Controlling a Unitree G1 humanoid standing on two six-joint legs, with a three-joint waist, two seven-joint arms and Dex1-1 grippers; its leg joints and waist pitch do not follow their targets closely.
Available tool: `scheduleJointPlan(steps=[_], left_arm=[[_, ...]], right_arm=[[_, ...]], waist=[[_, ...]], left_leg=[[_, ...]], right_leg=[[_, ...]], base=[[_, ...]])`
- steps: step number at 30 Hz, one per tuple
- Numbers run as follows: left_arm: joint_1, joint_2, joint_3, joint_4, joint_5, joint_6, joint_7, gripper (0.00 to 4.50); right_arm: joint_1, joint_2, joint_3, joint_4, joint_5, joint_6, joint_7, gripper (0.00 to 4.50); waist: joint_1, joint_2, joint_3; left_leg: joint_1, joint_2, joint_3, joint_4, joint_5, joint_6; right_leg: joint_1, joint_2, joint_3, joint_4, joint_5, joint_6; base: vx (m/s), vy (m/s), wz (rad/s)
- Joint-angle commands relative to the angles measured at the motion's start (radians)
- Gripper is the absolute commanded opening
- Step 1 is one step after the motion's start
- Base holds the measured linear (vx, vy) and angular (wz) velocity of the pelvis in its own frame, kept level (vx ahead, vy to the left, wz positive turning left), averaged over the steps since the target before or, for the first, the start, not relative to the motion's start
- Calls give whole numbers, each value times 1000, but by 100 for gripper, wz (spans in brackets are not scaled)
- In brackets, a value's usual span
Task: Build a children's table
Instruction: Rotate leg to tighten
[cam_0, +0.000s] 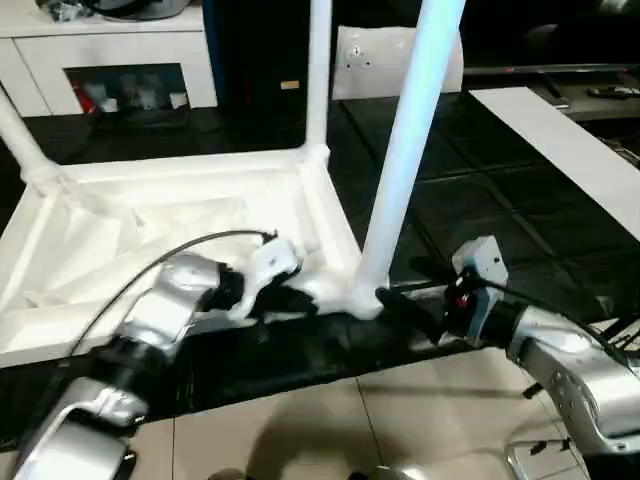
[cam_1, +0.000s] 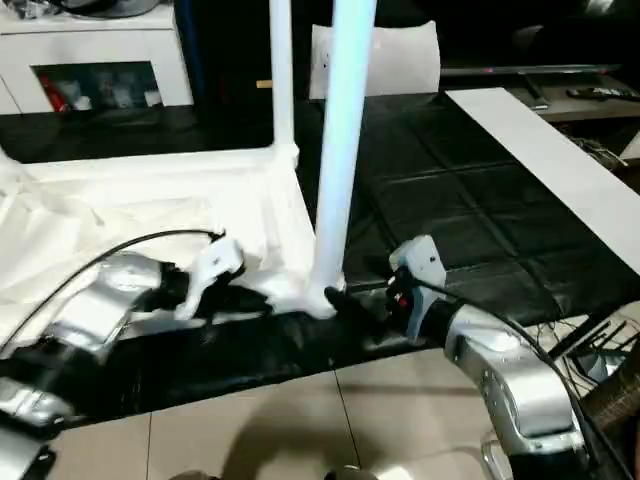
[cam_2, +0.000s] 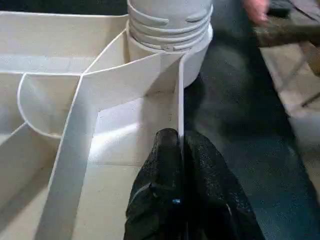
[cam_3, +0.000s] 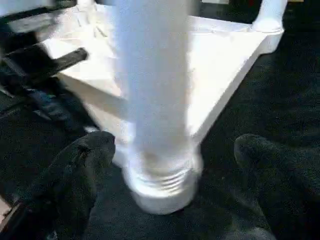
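**Near leg seated in its corner socket, one gripper on the rim, the other spread around the leg**

The white plastic rectangular tabletop (cam_0: 180, 230) lies upside down on a black mat (cam_0: 480, 200), its ribbed underside facing up. Three long white tapered round legs stand in its corner sockets: the near-right leg (cam_0: 405, 150), closest to the robot, a far-right leg (cam_0: 318, 75) behind it, and a far-left leg (cam_0: 25, 145) leaning in from the picture's edge. In the left wrist view the near-right leg's threaded base (cam_2: 170, 25) sits in the round corner socket (cam_2: 192, 60).

The left gripper (cam_2: 181, 150) has its two black fingers pressed together on the thin upright wall of the tabletop's rim (cam_2: 180, 100), just beside that socket, pinching the wall between them. From the head camera the same left gripper (cam_0: 285, 298) sits on the near edge of the tabletop, next to the foot of the near-right leg.

The right gripper (cam_3: 172, 165) is spread wide, one black finger (cam_3: 80, 170) on each side of the leg's base, near it but not closed on it.

Beyond the mat stand a white cabinet (cam_0: 110, 55) and a flat white bag (cam_0: 375, 60); a long white board (cam_0: 570, 150) lies to the right. Pale floor tiles (cam_0: 400, 420) show at the mat's near edge.
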Motion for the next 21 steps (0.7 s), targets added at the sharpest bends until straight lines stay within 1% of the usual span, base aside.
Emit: scheduleJointPlan(steps=[1,2,3,5,6,7,8,9,10,12,13,14,15,16,18,19,20,21], left_arm=[[-4,29,-49,-5,22,-60,-73,0],[-6,40,-58,-5,30,-73,-86,0],[-14,49,-69,8,35,-102,-111,0],[-27,58,-80,28,42,-135,-146,0],[-27,58,-80,28,42,-135,-146,0],[-38,57,-84,45,43,-152,-163,0],[-55,55,-89,68,40,-175,-187,0],[-73,54,-97,92,37,-197,-221,0],[-82,55,-103,105,35,-208,-241,0],[-89,57,-110,113,36,-217,-256,0],[-95,58,-118,120,36,-227,-269,0],[-101,59,-125,125,37,-236,-283,0],[-109,59,-132,134,38,-248,-298,0],[-111,58,-133,136,38,-250,-300,0],[-122,55,-141,151,41,-267,-320,0],[-122,55,-142,152,41,-268,-321,0],[-122,55,-142,152,41,-268,-321,0],[-131,51,-149,161,46,-279,-331,0]], right_arm=[[-28,-18,6,20,3,-29,65,450],[-32,-20,9,25,9,-38,88,450],[-39,-25,15,34,25,-44,133,450],[-54,-33,25,60,46,-57,198,450],[-54,-33,25,60,46,-57,198,420],[-64,-46,47,76,34,-75,234,420],[-80,-59,75,100,26,-91,283,410],[-94,-64,93,119,34,-91,328,400],[-103,-63,97,131,41,-87,349,387],[-111,-64,103,141,42,-88,368,369],[-119,-64,107,152,43,-88,388,364],[-128,-65,112,163,42,-88,406,364],[-139,-67,119,179,39,-92,430,342],[-141,-67,120,181,39,-92,434,331],[-157,-69,129,205,39,-98,464,320],[-158,-70,130,206,39,-98,465,310],[-158,-70,130,206,39,-98,465,310],[-170,-71,138,217,44,-92,487,297]], waist=[[6,-2,-65],[8,-1,-64],[11,-2,-63],[18,0,-65],[19,0,-63],[21,-1,-64],[24,-1,-62],[26,-1,-63],[29,-2,-64],[35,-6,-66],[38,-6,-67],[43,-4,-69],[43,-5,-69],[43,-9,-69],[47,-5,-69],[48,-7,-70],[50,-7,-70],[52,-6,-69]], left_leg=[[1,19,-3,-65,-227,31],[2,20,-3,-66,-233,31],[3,20,-2,-66,-238,32],[8,21,0,-65,-241,33],[7,22,-2,-67,-242,29],[7,22,-1,-66,-239,26],[7,21,-1,-67,-249,25],[10,18,0,-65,-258,26],[7,21,-2,-67,-249,22],[9,23,-2,-66,-237,23],[8,23,-1,-65,-228,24],[9,24,-1,-65,-217,25],[7,23,-1,-65,-211,27],[7,24,1,-64,-207,26],[8,25,1,-64,-206,26],[7,25,1,-63,-205,27],[8,25,1,-64,-204,24],[8,24,1,-64,-205,24]], right_leg=[[46,-70,46,-89,-352,-146],[46,-70,46,-89,-343,-146],[47,-71,47,-89,-343,-147],[44,-73,48,-89,-346,-151],[45,-72,47,-88,-346,-156],[45,-72,47,-87,-341,-158],[44,-72,45,-89,-356,-158],[45,-73,45,-92,-378,-154],[49,-75,46,-88,-365,-156],[48,-77,47,-86,-348,-161],[48,-77,48,-85,-337,-163],[48,-76,48,-80,-305,-174],[50,-75,46,-78,-286,-184],[51,-75,46,-76,-281,-185],[50,-77,47,-76,-282,-186],[51,-77,46,-76,-282,-186],[51,-77,46,-76,-285,-184],[50,-76,46,-77,-288,-184]], base=[[0,0,0],[0,0,0],[0,0,0],[0,0,0],[0,0,0],[0,0,0],[0,0,0],[0,0,0],[0,0,0],[0,0,0],[0,0,0],[0,0,0],[0,0,0],[0,0,0],[0,0,0],[0,0,0],[0,0,0],[0,0,0]])
